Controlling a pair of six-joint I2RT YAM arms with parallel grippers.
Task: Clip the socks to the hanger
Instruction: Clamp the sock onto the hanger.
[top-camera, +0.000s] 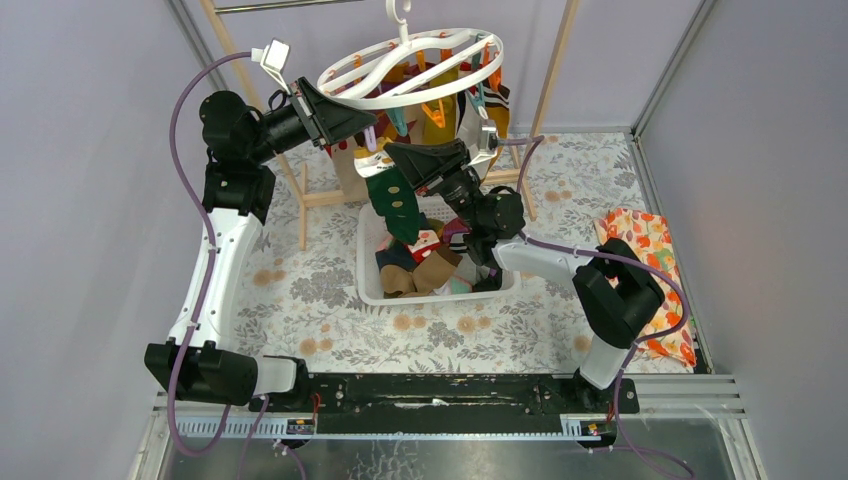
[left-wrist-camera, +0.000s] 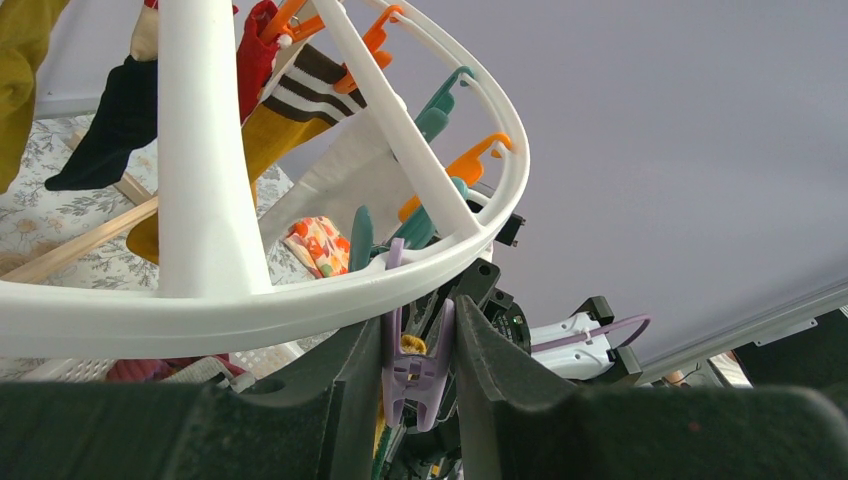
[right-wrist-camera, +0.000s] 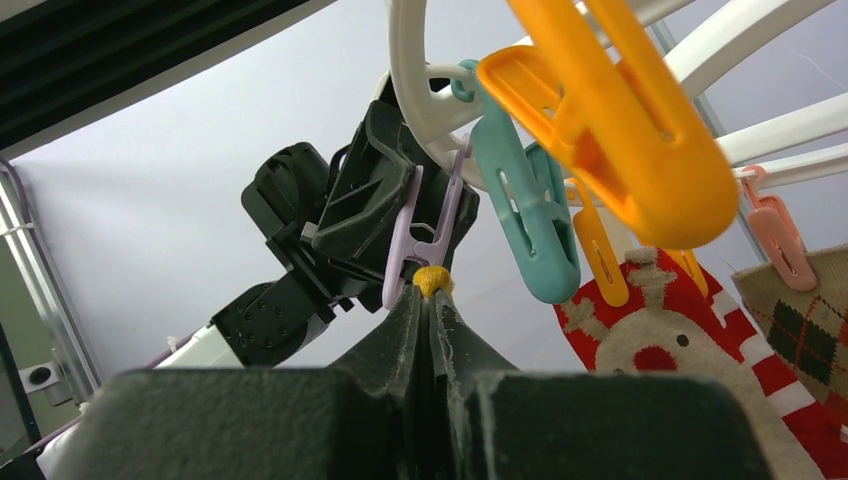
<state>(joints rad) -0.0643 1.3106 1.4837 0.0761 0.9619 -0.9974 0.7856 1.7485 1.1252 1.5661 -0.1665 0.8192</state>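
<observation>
The left gripper (left-wrist-camera: 415, 352) is clamped on a lilac clip (left-wrist-camera: 413, 372) that dangles under the near rim of the white round hanger (left-wrist-camera: 200, 312), its two dark fingers (left-wrist-camera: 345, 385) pressing the clip's handles from either side. Just below and across from it, the right gripper (right-wrist-camera: 431, 296) is closed tight on a sock, with only a mustard-yellow tip of fabric showing between its fingertips and touching the mouth of the same clip. In the overhead view a dotted green sock (top-camera: 396, 205) hangs straight down beneath the right gripper, above a white basket (top-camera: 366, 272) that holds more socks (top-camera: 425, 262) in a heap. Beside the right gripper, to its right in the wrist view, a teal clip (right-wrist-camera: 527, 215) and an orange clip (right-wrist-camera: 625, 130) hang from the ring with nothing in them. Past them a red-and-white reindeer sock (right-wrist-camera: 655, 345) and a tan argyle sock (right-wrist-camera: 805, 310) are already pegged up. Beyond the left gripper, on the far side of the ring, a striped sock (left-wrist-camera: 300, 95) and a black sock (left-wrist-camera: 115, 125) also hang from clips. A wooden rack (top-camera: 330, 196) stands behind the basket.
</observation>
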